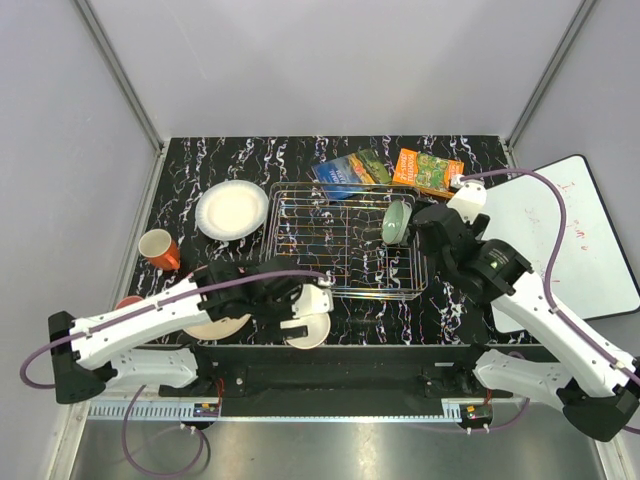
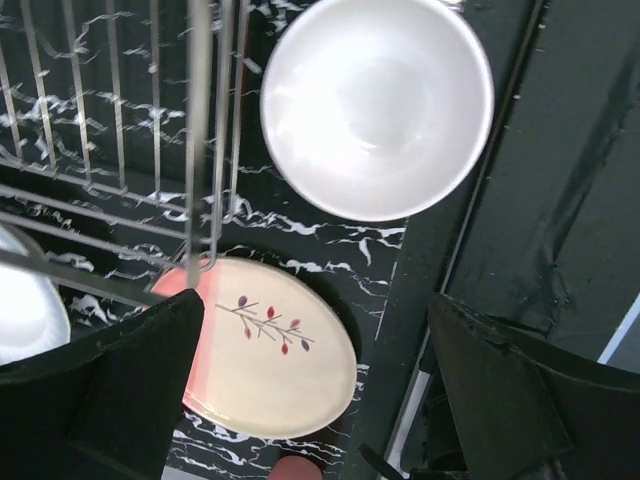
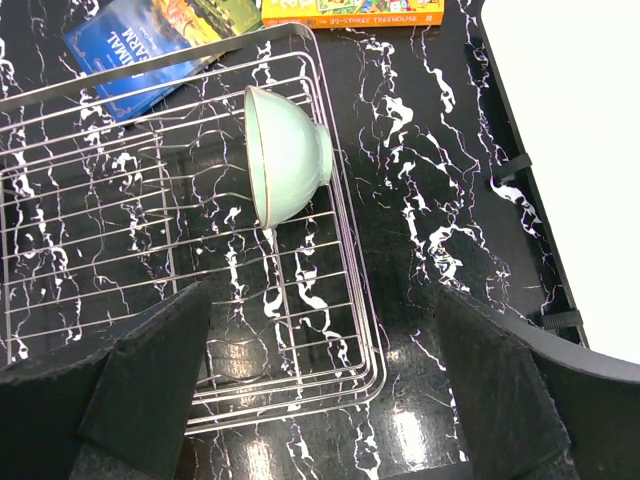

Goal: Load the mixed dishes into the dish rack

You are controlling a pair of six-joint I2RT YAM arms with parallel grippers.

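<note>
The silver wire dish rack (image 1: 345, 262) sits mid-table. The pale green bowl (image 1: 396, 222) stands on edge at its right side, also in the right wrist view (image 3: 290, 155). My right gripper (image 1: 432, 236) is open and empty, above the rack's near right corner (image 3: 360, 370). My left gripper (image 1: 300, 306) is open and empty, above the pink-and-cream plate (image 2: 270, 350) and a cream bowl (image 2: 377, 100) at the front edge. The white plate (image 1: 232, 210) lies left of the rack. An orange cup with a cream inside (image 1: 158, 248) stands further left. A small pink cup (image 1: 128, 300) peeks out by my left arm.
Blue (image 1: 348, 172) and orange (image 1: 428, 170) printed books lie behind the rack. A white board (image 1: 580, 235) lies at the right edge. Grey walls enclose the table. The rack's near left corner (image 2: 120, 150) hangs close to my left gripper.
</note>
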